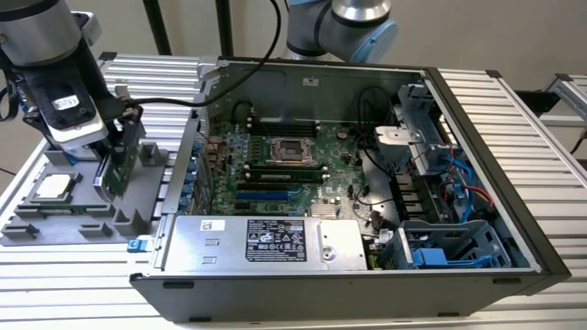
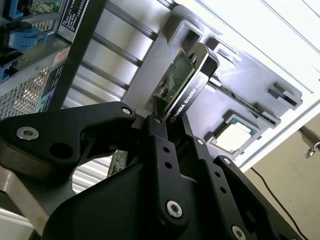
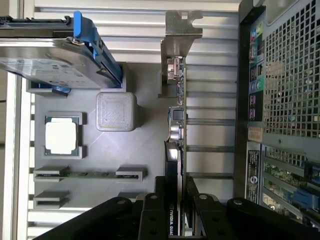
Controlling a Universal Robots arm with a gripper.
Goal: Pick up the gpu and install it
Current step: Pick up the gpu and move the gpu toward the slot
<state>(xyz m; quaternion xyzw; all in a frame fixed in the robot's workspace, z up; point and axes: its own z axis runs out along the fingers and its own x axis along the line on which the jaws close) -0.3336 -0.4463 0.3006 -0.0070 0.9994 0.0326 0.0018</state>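
Note:
The gpu stands on edge over the grey holder tray at the exterior view's left, beside the open computer case. Its green board faces the case. My gripper comes down on its upper edge and is shut on it. In the first wrist view the gpu shows edge-on with its silver bracket at the far end, and my gripper clamps it from both faces. In the second wrist view the gpu sticks out from between the black fingers.
A square CPU chip lies in the tray, and a hard drive with blue rails sits at its end. The motherboard lies inside the case, with a power supply at the front and a drive cage to the exterior view's right.

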